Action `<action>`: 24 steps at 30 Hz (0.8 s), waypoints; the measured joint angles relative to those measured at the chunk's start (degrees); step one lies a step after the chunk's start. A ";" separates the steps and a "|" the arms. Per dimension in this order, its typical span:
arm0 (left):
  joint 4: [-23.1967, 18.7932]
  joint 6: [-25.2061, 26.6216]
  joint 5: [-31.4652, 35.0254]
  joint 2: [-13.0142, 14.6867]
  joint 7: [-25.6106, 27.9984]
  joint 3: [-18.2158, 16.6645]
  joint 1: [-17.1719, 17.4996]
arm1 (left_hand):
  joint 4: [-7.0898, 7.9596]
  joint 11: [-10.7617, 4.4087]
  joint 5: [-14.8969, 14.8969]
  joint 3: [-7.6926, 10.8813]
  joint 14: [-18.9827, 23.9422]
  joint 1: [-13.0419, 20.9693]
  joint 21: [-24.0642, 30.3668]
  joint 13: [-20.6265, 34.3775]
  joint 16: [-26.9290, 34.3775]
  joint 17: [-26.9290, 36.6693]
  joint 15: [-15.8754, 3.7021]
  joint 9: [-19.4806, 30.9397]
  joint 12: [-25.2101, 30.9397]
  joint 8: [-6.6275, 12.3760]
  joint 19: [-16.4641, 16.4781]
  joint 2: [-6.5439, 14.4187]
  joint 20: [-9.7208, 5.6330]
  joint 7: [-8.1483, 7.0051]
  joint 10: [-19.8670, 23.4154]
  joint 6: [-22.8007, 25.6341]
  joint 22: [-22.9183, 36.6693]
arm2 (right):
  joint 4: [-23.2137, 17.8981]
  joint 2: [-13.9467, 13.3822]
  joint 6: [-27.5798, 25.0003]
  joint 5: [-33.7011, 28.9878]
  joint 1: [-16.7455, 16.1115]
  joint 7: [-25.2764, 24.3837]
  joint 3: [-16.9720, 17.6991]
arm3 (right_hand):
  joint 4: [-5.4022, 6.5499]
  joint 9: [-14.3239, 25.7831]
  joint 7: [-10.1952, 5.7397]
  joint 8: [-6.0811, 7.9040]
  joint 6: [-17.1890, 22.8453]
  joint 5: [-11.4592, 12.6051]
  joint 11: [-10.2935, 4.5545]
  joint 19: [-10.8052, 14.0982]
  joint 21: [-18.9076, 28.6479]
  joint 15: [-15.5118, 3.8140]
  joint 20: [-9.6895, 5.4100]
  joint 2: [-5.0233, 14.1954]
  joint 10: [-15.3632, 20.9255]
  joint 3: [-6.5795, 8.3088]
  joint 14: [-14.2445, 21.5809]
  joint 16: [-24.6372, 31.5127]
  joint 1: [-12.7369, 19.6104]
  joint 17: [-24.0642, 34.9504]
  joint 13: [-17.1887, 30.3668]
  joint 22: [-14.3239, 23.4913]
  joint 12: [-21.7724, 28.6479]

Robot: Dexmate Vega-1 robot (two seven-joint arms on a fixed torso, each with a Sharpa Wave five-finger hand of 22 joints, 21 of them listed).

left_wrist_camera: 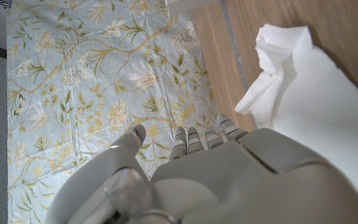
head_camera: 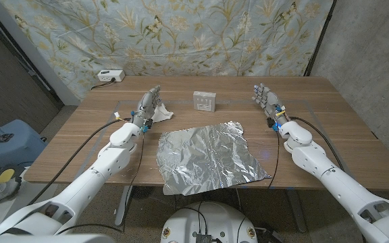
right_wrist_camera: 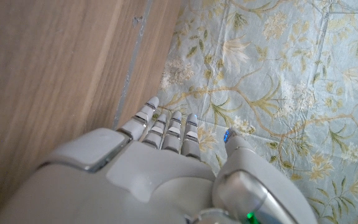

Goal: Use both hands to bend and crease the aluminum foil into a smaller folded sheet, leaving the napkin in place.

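1 crinkled aluminum foil point(head_camera: 210, 158) sheet lies unfolded; left robot hand point(head_camera: 148, 106) and right robot hand point(head_camera: 267, 100) spread, empty.

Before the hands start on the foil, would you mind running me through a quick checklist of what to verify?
1. Foil lies spread out and unfolded on the table, with nothing on it: ok.
2. Left hand holds nothing, fingers apart: ok.
3. Right hand holds nothing, fingers apart: ok.
4. Napkin lies apart from the foil, beside the left hand: ok; whether that hand touches it: cannot tell.
5. Small white box stands behind the foil, apart from it: ok.
6. Foil's near edge looks to reach or overhang the table's front edge, so it may slip: not ok.
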 measured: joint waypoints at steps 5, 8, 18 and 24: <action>0.03 0.59 0.64 -0.57 -0.29 -0.56 -0.32 | -0.24 0.00 0.00 0.24 0.00 0.05 0.00 0.00 0.00 0.00 0.00 0.07 0.00 0.00 0.00 0.05 0.00 0.00 0.00 0.00 0.00 | 0.97 1.36 -0.45 -0.99 0.72 1.07 0.80 | -0.16 0.00 0.13 0.00 -0.14 0.00 0.00 0.00 0.00 0.01 0.00 0.00 0.00 0.15 -0.01 0.00 0.00 0.00 0.00 0.00 0.00; 0.20 0.81 1.00 -0.96 -0.59 -0.80 -0.54 | -0.24 0.00 0.00 0.23 0.00 0.05 0.00 0.00 0.00 0.00 0.00 0.07 0.00 0.00 0.00 0.05 0.00 0.00 0.00 0.00 0.00 | 1.38 1.88 -0.56 -1.62 0.93 1.55 1.28 | -0.29 0.00 0.21 0.00 -0.22 0.00 0.00 0.00 0.00 0.01 0.00 0.00 0.00 0.28 -0.01 0.00 0.00 0.00 0.00 0.00 0.00; -0.69 1.76 2.28 -1.30 -1.14 -1.18 -0.96 | -0.71 0.32 0.06 0.71 0.00 0.36 0.00 -0.01 0.00 -0.01 -0.01 0.07 0.00 0.00 0.00 -0.26 0.00 0.31 0.11 0.31 0.00 | 1.93 2.57 -1.18 -3.32 1.31 2.54 2.59 | -0.50 -0.01 0.52 0.00 0.09 0.00 0.08 0.20 -0.25 -0.14 -0.21 -0.22 -0.50 0.49 -0.17 0.00 0.22 -0.01 0.00 -0.01 0.00; -2.86 3.33 3.17 -0.41 -1.25 -1.62 -0.18 | -1.12 0.32 0.22 0.78 -0.22 0.58 0.00 -0.01 0.00 -0.17 0.22 0.06 0.00 0.00 0.01 -0.49 -0.01 0.31 0.11 0.31 -0.01 | 2.01 2.58 -1.77 -4.12 1.77 2.71 3.30 | -0.66 -0.01 0.52 0.00 0.09 0.00 0.23 0.20 -0.46 0.07 -0.21 0.08 -1.26 0.64 -0.48 0.00 0.52 -0.02 -0.01 -0.01 0.00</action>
